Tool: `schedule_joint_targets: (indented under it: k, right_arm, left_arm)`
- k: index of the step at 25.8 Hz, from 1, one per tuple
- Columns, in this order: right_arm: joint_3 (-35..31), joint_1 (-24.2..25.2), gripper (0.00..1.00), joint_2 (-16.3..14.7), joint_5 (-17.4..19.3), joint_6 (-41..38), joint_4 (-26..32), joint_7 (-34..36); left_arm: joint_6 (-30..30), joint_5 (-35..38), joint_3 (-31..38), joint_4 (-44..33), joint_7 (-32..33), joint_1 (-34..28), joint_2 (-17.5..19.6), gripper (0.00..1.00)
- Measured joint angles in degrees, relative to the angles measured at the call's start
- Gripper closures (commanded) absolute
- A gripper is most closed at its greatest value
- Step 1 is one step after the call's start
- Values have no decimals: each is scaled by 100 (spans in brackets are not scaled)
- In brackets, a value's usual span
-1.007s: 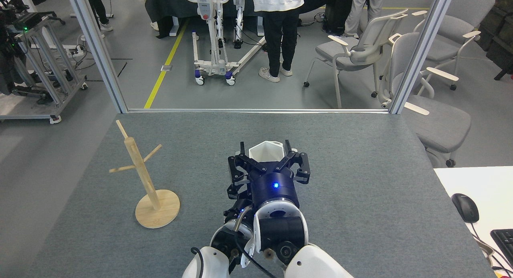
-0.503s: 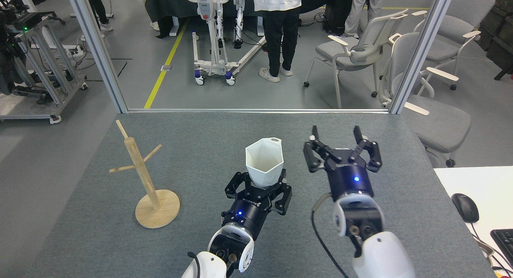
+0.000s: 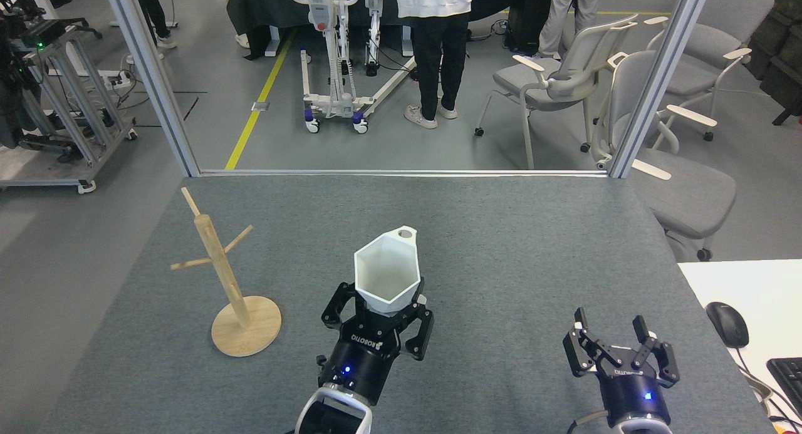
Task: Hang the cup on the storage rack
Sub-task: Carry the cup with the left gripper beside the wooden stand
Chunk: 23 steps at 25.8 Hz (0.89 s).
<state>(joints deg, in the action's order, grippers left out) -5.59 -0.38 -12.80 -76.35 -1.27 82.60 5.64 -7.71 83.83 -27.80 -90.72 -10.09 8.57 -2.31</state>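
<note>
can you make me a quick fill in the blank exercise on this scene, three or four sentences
1. The white cup is held by the ___ gripper.
2. The right gripper is open and holds ___.
3. The storage rack stands to the ___ of the cup in the head view.
4. The cup's handle tab, at the far side of its rim, is pierced by a round ___.

Missing words: left; nothing; left; hole

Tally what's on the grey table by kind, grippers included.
White faceted cups: 1
Light wooden mug trees: 1
Black grippers: 2, the left shut on the cup, the right open and empty
Total: 4
</note>
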Motion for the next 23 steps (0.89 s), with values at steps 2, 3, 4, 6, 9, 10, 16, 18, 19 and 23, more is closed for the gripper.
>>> schedule_joint_targets:
  k: [2,3,4,6,9,10,16,18,19,23]
  right_arm:
    - [-62,74,1,-6,-64,58,-44,2]
    - [-81,91,1,-11,-86,71,-62,5]
    - [-92,100,1,-12,-101,84,-74,8]
    - [-108,106,1,-12,-121,92,-90,11]
    - [-115,105,1,-29,-136,103,-100,11]
    - [-117,105,1,-33,-138,114,-101,12]
    - [-117,99,1,-31,-151,114,-101,28]
    - [-118,99,1,-24,-152,114,-100,31]
    - [-118,99,1,-24,-152,114,-100,28]
    - [-118,110,1,-43,-152,115,-101,12]
  left_arm:
    - [-132,10,51,-175,-228,-270,151,100]
    - [-237,13,76,-260,-342,-422,240,100]
    - [-383,15,97,-328,-443,-540,318,100]
    - [-712,17,143,-421,-598,-773,505,100]
    - [-1161,19,342,-479,-696,-1011,769,100]
    - [-1266,19,435,-486,-696,-1077,836,100]
    - [-1867,-1,1020,-445,-681,-1304,1144,100]
    - [-2047,-6,1104,-388,-640,-1305,1188,100]
    - [-2134,-6,1145,-353,-604,-1300,1223,100]
    - [-2374,10,1385,-205,-356,-1260,1440,100]
